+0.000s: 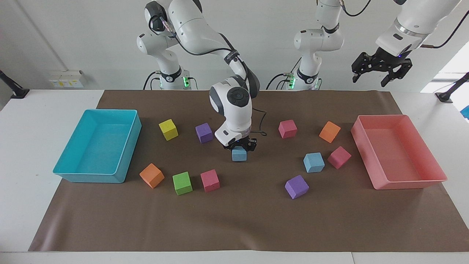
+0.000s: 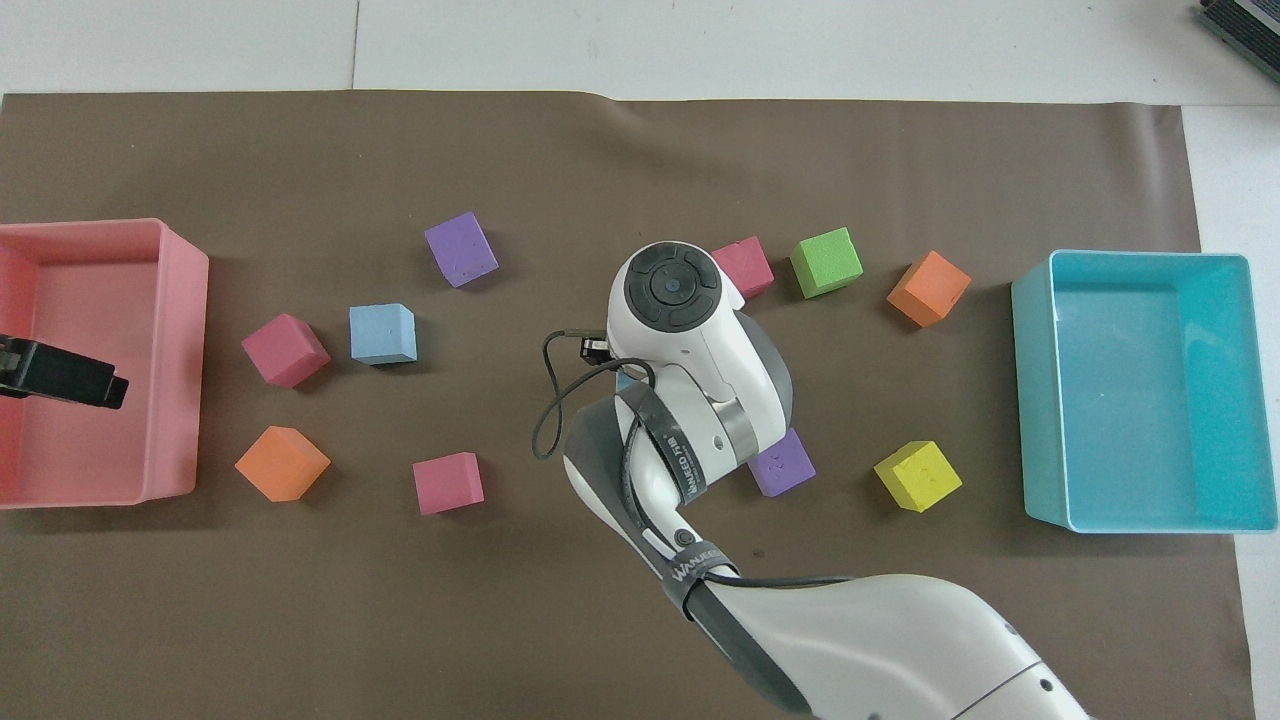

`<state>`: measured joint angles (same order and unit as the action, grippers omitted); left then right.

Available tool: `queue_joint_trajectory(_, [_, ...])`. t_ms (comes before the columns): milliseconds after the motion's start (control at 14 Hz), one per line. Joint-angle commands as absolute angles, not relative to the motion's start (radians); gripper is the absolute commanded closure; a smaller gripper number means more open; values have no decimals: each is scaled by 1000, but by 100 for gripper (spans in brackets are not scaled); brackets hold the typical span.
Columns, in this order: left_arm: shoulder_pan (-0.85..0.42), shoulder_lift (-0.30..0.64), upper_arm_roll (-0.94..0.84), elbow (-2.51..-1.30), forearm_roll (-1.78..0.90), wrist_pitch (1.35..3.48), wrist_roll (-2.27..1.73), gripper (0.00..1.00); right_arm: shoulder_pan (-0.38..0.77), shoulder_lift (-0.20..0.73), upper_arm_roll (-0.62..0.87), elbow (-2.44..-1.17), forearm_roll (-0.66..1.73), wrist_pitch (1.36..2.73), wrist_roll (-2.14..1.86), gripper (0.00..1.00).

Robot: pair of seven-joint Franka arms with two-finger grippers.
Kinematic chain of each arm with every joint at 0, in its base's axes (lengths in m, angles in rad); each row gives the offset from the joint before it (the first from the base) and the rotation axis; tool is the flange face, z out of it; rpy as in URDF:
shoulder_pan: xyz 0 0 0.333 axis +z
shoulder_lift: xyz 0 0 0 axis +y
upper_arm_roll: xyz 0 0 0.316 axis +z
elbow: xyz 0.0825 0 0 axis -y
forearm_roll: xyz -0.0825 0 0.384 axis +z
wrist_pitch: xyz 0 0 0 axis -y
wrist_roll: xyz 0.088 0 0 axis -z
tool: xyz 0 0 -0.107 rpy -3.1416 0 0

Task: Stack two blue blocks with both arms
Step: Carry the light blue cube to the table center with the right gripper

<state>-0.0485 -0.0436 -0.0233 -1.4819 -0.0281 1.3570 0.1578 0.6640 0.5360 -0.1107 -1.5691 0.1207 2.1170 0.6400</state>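
- Pinching one blue block (image 1: 239, 154) in my right gripper (image 1: 242, 145), I hold it low over the brown mat (image 1: 234, 220), so it can travel to its partner.
- Waiting beside me toward the left arm's end, the second blue block (image 1: 314, 162) rests flat.
- Hanging spread over the pink tray (image 1: 432, 178), my left gripper (image 1: 381, 71) idles.

I note matt, foam-like blue blocks (image 1: 239, 154) (image 1: 314, 162), glossy white plastic arm shells (image 1: 234, 110), smooth plastic trays, cyan (image 1: 126, 154) and pink (image 1: 381, 176), all on a matt brown paper-like mat (image 1: 234, 220) with faint creases.
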Motion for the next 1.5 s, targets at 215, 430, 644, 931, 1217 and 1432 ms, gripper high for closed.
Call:
queue_joint_trajectory(215, [-58, -74, -15, -1517, -34, 1364, 164, 0, 683, 537, -110, -1597, 115, 2140, 640, 100])
queue_joint_trajectory(430, [-58, -74, -15, -1517, -34, 1364, 164, 0, 684, 532, -109, -1611, 104, 2141, 618, 100])
queue_joint_trajectory(644, [-58, -74, -15, -1516, -34, 1364, 164, 0, 686, 512, -109, -1657, 104, 2161, 574, 100])
queue_joint_trajectory(931, [-58, -74, -15, -1517, -34, 1364, 164, 0, 699, 515, -109, -1667, 106, 2164, 580, 100])
queue_joint_trajectory(1217, [-58, -75, -15, -1517, -34, 1364, 164, 0, 701, 522, -109, -1672, 107, 2189, 580, 100])
queue_joint_trajectory(1432, [-58, -74, -15, -1517, -34, 1364, 166, 0, 700, 522, -109, -1674, 120, 2186, 587, 100])
